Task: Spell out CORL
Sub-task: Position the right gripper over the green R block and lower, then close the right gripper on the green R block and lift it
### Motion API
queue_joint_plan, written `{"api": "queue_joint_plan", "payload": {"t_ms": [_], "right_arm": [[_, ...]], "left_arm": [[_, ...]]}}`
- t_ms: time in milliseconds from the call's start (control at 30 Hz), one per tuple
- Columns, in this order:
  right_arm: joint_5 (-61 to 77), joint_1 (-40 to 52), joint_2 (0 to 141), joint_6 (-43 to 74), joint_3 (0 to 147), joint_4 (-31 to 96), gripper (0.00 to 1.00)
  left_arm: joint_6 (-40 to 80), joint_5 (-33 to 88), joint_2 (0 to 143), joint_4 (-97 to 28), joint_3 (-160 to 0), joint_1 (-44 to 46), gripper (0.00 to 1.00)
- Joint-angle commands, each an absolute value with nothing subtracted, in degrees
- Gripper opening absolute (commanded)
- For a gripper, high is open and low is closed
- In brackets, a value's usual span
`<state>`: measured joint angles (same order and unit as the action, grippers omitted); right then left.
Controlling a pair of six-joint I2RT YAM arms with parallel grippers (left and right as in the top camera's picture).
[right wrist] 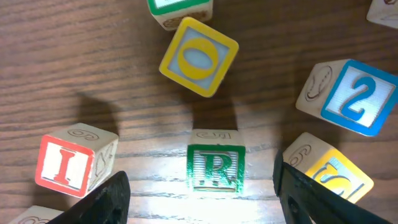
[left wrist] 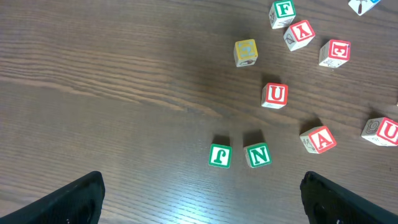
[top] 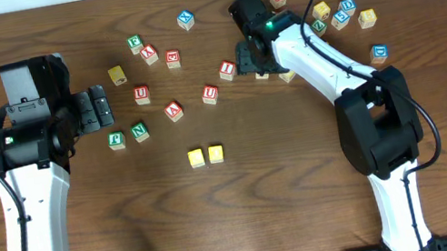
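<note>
The right claw [right wrist: 202,198] is released, jaws spread and straddling the green R cube [right wrist: 216,168]. The cube sits between the fingers [right wrist: 102,200] with a gap of bare table [right wrist: 74,62] on either side, so nothing is grasped yet. The left claw [left wrist: 202,208] is also released, wide and empty.

The cube looks like light, rigid wood with flat faces (smooth, so probably a little slippery). The sensible hold is square on its two opposite side faces, low on the body, pads flat, not on the corners.

Neighbours crowd the claw. A red I cube [right wrist: 65,163] lies just outside one finger, a yellow-faced cube [right wrist: 329,171] just outside the other, and a yellow O cube [right wrist: 199,56] sits ahead of the tips.

Two yellow cubes [top: 206,156] stand side by side, well away from both claws (letters unreadable from above).
</note>
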<state>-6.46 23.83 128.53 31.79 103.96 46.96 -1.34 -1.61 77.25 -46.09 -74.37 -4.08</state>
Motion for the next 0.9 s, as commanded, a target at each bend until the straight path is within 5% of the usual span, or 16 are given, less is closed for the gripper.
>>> {"api": "queue_joint_plan", "payload": {"t_ms": [0,867], "right_arm": [[-7.2,23.3,131.2,31.2,105.9,47.7,0.7],[-7.6,23.3,133.8,38.7,110.7,53.0,0.62]], "left_arm": [[-1.7,-1.3,77.6,-46.0,-74.6,-4.3,0.99],[-1.7,-1.3,77.6,-46.1,-74.6,-4.3,0.99]]}}
